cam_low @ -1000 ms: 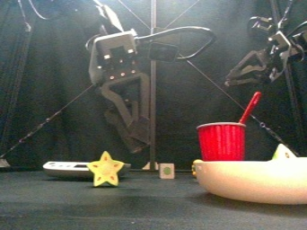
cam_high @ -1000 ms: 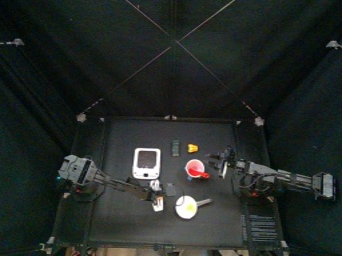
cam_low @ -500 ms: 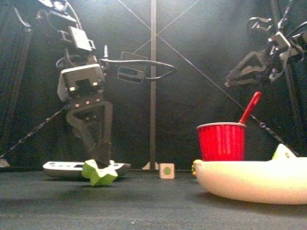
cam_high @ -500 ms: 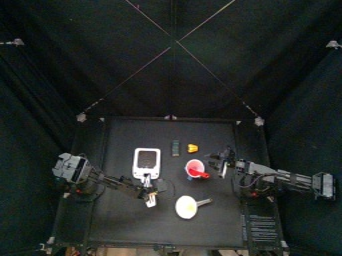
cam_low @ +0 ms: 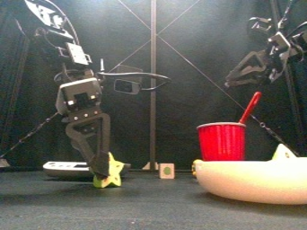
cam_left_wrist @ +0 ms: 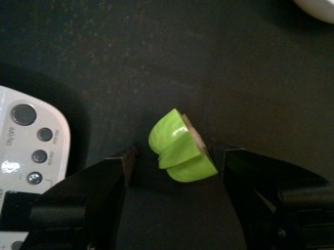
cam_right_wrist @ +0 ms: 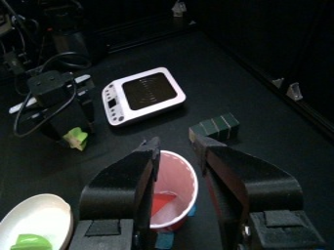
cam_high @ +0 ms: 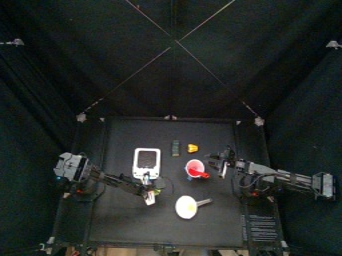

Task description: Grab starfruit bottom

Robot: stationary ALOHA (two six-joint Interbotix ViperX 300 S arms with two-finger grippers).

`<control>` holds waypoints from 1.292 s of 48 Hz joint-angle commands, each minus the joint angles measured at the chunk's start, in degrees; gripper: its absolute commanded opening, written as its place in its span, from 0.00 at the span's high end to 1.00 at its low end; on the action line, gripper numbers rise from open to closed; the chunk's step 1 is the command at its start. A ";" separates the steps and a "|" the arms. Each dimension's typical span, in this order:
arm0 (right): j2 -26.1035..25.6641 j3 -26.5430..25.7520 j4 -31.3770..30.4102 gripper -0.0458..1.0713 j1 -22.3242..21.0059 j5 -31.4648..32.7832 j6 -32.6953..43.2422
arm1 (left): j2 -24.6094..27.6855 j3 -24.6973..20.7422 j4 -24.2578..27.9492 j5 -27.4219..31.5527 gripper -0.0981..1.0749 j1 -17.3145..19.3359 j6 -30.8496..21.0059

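We read this as the approach step: the left gripper (cam_left_wrist: 174, 168) hangs low over the small yellow-green star-shaped fruit (cam_left_wrist: 179, 146), its black jaws spread wide on either side of it and, as far as the left wrist view shows, not yet pressing it. In the front view the starfruit (cam_low: 109, 170) sits at lower left on the black table (cam_low: 144, 202), at the foot of the left arm; in the top view it is left of centre, too small to make out well. Next we would settle the jaws lower, level with the underside of the fruit, and close them there. The flat white toy hob with grey buttons (cam_left_wrist: 29, 132) lies just beside the fruit at the left edge of the wrist picture, so one jaw has little room on that side. The right gripper (cam_right_wrist: 182, 168) rests at the far side with its jaws open, held up to the right of the red plastic cup (cam_right_wrist: 167, 195). A wide cream bowl (cam_low: 258, 180) fills the lower right of the front view, well apart from the fruit, and a small dark green block (cam_right_wrist: 217, 128) lies beyond the cup.
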 commanded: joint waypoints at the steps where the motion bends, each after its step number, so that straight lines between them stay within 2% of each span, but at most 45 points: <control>1: 0.44 -0.44 0.00 0.30 -0.09 -0.26 -0.09 | 0.09 -0.97 -1.05 -2.11 0.11 0.62 -0.09; 13: 0.44 -0.44 0.00 0.30 -0.09 -0.26 -0.09 | 0.18 0.00 -4.13 -3.25 0.14 0.88 0.00; 26: 0.44 -0.44 0.00 0.30 -0.09 -0.18 -0.09 | -0.09 0.09 -4.13 -3.34 0.32 0.88 0.00; 31: 0.44 -0.44 0.00 0.30 -0.09 -0.18 -0.09 | -0.97 -0.18 -4.22 -2.90 0.36 0.88 0.09; 45: 0.53 -0.44 0.00 0.30 -0.09 -0.18 -0.09 | -3.87 -1.05 -4.04 -2.90 0.37 0.53 0.18; 62: 0.44 -0.35 0.00 0.30 -0.09 -0.26 -0.09 | -3.60 -1.76 -3.69 -3.34 0.37 0.18 0.35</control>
